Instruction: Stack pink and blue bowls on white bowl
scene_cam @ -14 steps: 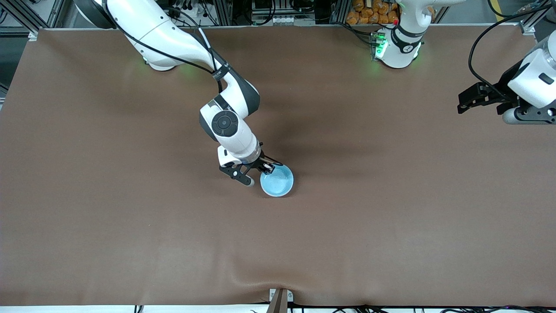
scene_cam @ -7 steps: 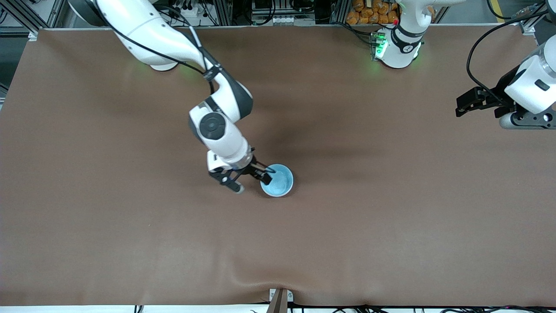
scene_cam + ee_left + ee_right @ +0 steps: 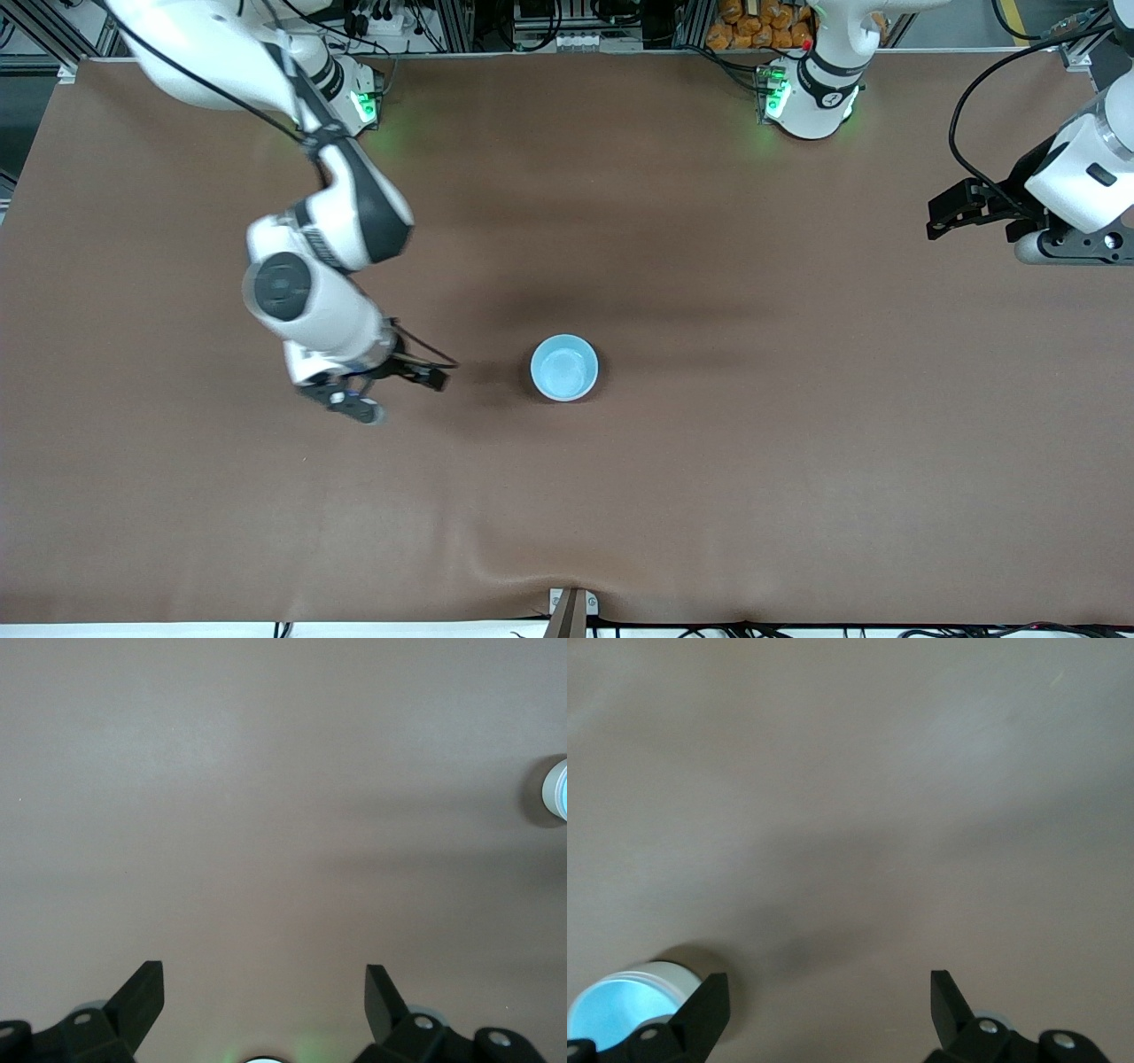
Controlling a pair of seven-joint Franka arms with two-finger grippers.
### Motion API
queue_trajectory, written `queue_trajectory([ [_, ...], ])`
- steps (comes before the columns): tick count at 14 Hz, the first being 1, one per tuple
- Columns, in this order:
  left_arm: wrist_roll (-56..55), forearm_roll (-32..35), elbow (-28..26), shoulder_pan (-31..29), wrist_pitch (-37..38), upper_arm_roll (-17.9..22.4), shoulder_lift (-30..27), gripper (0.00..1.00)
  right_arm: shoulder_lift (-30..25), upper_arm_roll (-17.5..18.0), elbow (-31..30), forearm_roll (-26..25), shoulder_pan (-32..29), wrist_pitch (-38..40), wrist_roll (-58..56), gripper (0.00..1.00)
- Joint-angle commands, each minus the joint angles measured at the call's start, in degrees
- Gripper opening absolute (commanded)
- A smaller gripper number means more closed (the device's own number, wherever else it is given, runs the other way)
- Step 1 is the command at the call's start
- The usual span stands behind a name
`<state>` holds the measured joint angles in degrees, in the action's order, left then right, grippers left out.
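Observation:
The light blue bowl (image 3: 564,368) sits upright on the brown table near the middle, and only its blue inside shows from above. In the right wrist view it (image 3: 616,1008) has a pale whitish outer wall, and it also shows in the left wrist view (image 3: 557,789). No pink bowl or separate white bowl is in view. My right gripper (image 3: 396,394) is open and empty, in the air, apart from the bowl toward the right arm's end; its jaws stand wide apart over bare table (image 3: 827,985). My left gripper (image 3: 944,215) is open and empty, waiting at the left arm's end (image 3: 262,979).
The brown table cloth (image 3: 709,496) has a small fold at the edge nearest the front camera. The arm bases (image 3: 811,97) stand along the edge farthest from the front camera.
My right gripper has left the blue bowl's rim and moved away toward the right arm's end. The bowl stayed in place. The left arm barely shifted.

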<state>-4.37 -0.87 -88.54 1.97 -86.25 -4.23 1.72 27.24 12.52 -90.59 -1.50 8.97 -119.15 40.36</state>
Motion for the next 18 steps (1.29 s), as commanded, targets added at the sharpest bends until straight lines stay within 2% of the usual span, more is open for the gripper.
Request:
queue_trajectory([
  [1, -0.4, -0.8, 0.4, 0.0, -0.2, 0.0, 0.0, 1.0, -7.0, -1.2, -2.2, -0.9, -4.2, 6.1, -12.7, 1.0],
  [5, -0.4, -0.9, 0.3, -0.2, -0.1, -0.1, 0.0, 1.0, -15.4, -3.9, -2.2, -0.9, -6.5, 16.1, -24.2, 1.0],
  [9, -0.4, -0.8, 0.4, 0.0, -0.2, 0.0, 0.0, 1.0, -23.4, -4.4, -2.0, -0.8, -10.4, 23.4, -34.9, 1.0],
  [13, -0.4, -0.8, 0.4, 0.1, -0.2, 0.0, 0.0, 1.0, -24.7, -9.3, -0.4, 0.8, -12.5, 27.9, -48.2, 1.0],
  [15, -0.4, -0.8, 0.4, 0.0, -0.2, 0.0, 0.0, 1.0, -25.0, -12.0, 3.2, 2.4, -12.6, 33.2, -51.2, 1.0],
  [18, -0.4, -0.8, 0.4, 0.0, -0.2, 0.0, 0.0, 1.0, -25.0, -12.5, 7.3, 2.7, -12.6, 37.1, -50.5, 1.0],
])
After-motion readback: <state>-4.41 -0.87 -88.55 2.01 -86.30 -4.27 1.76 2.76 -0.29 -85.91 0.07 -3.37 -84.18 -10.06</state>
